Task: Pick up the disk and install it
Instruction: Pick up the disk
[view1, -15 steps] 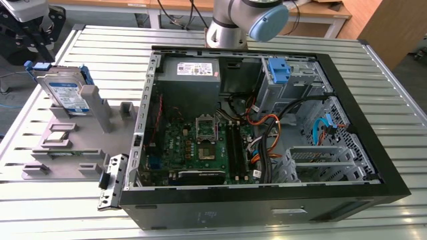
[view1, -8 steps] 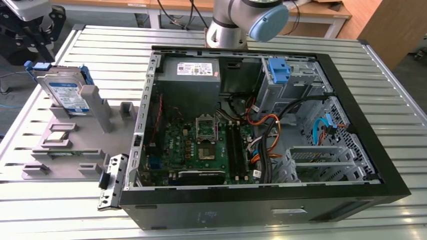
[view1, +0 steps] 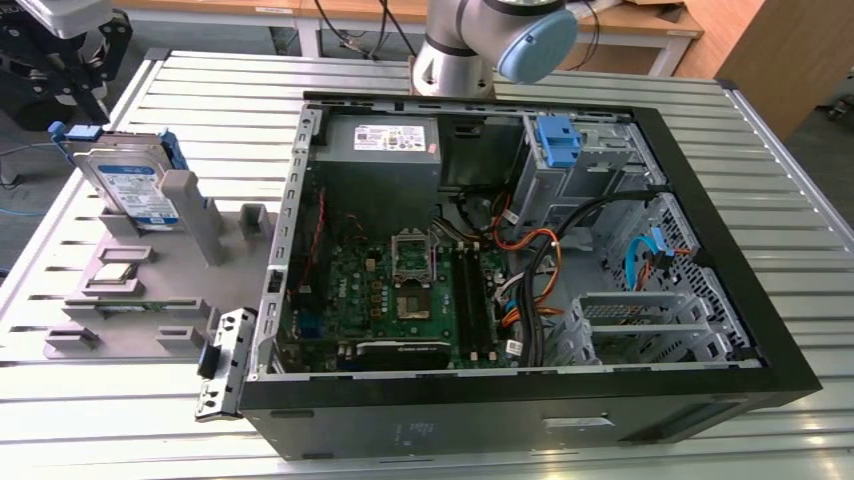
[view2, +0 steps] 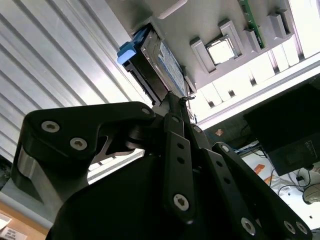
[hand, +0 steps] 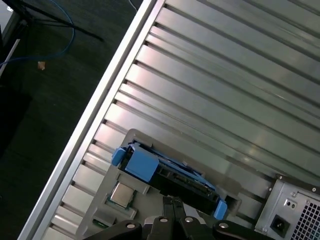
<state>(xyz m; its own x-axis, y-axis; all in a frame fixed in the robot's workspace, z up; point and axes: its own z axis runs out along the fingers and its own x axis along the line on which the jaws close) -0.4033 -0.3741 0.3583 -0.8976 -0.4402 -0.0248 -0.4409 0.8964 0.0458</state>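
Note:
The disk (view1: 134, 185) is a silver drive with a blue-and-white label in a blue caddy. It stands on edge in a grey holder (view1: 134, 300) at the exterior view's left. My gripper (view1: 88, 105) hangs just above its far top end, apart from it. Both wrist views look down past the fingertips at the disk's (view2: 160, 60) blue-framed upper edge (hand: 170, 172). The gripper (view2: 174, 97) is shut, its two black fingers pressed together with nothing between them, and its tips (hand: 171, 202) sit close over the caddy.
An open computer case (view1: 534, 250) fills the middle of the slatted metal table (view1: 747, 130), with a grey power supply (view1: 380, 140) and a blue bracket (view1: 558, 140) in its drive bay. A chip (view1: 118, 272) lies on the holder. The table's edge (hand: 100, 115) runs beside the holder.

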